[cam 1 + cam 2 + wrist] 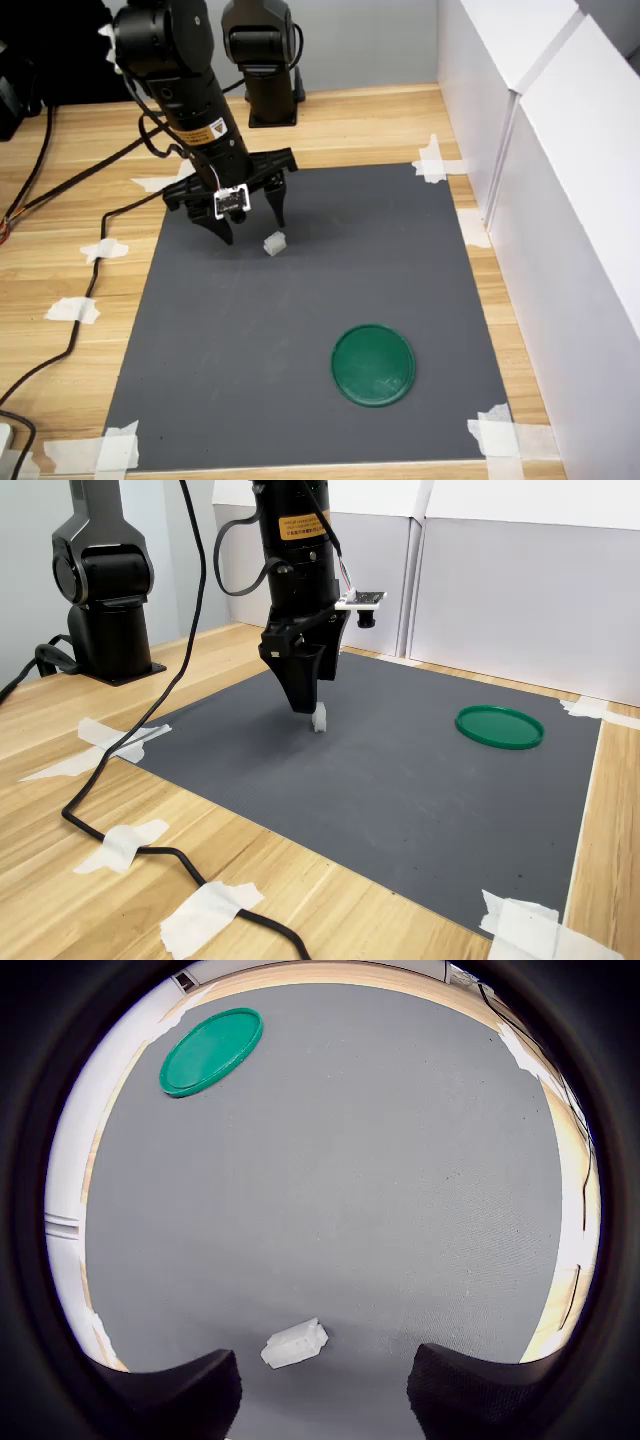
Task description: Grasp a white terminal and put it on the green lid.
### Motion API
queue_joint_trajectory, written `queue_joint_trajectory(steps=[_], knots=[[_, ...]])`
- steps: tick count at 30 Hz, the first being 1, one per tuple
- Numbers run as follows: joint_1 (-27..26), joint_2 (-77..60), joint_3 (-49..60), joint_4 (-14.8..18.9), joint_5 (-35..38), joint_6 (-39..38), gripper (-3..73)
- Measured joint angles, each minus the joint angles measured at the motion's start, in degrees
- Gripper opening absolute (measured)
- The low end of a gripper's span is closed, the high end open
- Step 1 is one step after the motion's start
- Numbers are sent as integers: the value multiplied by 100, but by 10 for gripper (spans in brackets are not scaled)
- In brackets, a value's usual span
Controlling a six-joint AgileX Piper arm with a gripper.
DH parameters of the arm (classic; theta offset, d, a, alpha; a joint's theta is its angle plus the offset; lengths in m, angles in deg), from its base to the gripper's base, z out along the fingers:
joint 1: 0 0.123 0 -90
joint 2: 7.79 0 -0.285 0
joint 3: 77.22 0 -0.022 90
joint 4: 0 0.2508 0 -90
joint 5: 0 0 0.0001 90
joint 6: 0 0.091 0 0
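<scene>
- One white terminal (275,243) lies on the grey mat (400,260), towards its far edge in the first exterior view, just beside the spread-open, empty gripper (254,222).
- The green lid (373,365) sits well apart, near the mat's opposite edge.

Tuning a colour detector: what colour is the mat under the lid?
Plain dark grey mat, under the green lid; clearest in the first exterior view.

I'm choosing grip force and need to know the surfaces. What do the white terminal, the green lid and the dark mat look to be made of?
White terminal: probably hard moulded plastic, slightly translucent with blocky edges. Green lid: likely glossy plastic, since it shows light reflections and a raised rim. Mat: matte grey sheet, perhaps rubber or card; no glare.
</scene>
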Motion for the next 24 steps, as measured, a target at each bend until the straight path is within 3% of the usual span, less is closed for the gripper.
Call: queue_joint_trajectory(steps=[10,24], knots=[[594,0,0,-461,81,455,709],[635,187,-4,-751,22,880,709]])
